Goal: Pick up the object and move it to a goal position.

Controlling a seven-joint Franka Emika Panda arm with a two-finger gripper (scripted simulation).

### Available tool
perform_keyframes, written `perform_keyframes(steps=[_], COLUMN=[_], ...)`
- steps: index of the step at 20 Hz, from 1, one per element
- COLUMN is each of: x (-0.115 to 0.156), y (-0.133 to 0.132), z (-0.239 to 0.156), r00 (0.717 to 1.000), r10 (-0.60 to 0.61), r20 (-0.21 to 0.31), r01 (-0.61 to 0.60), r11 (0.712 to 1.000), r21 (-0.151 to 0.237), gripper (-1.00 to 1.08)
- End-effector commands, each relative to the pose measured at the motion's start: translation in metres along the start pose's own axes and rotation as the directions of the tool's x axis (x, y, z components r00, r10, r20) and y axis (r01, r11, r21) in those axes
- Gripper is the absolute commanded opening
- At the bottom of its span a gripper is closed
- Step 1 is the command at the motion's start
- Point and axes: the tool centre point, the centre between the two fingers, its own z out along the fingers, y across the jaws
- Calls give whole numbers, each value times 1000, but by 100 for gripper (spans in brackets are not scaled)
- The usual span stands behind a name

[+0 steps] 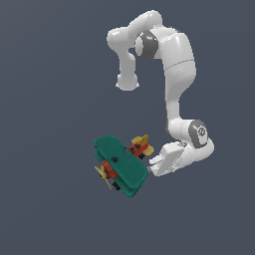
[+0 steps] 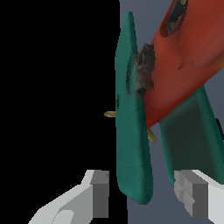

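Pointing propeller-first toward the exterior view's lower left, biplane (image 1: 121, 165) wingtip between the parted gripper (image 2: 144, 192) fingers

Simulated scene, no real room, flat featureless slate-grey backdrop, smooth rendered white robot arm (image 1: 177, 69), plain computer-graphics shading throughout

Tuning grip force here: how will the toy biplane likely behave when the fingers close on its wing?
The toy biplane looks rigid, so its teal wing probably won't flex. The wing edge between the fingers is thin and rounded, so it may slip or pivot. Most of the body sits away from the gripper, so it could swing once lifted.
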Motion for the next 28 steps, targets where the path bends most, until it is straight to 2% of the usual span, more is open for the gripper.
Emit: perform_keyframes(steps=[1, 15, 25, 26, 28], x=[0, 2, 4, 4, 4], y=[0, 4, 4, 4, 4], z=[0, 6, 39, 39, 39], r00=[1000, 1000, 1000, 1000, 1000], r10=[-2, -5, -5, -5, -5], r20=[0, -4, -5, -5, -5], r01=[2, 5, 5, 5, 5], r11=[1000, 1000, 1000, 1000, 1000], r21=[1, 20, 22, 22, 22], gripper=[28, 28, 28, -100, -100])
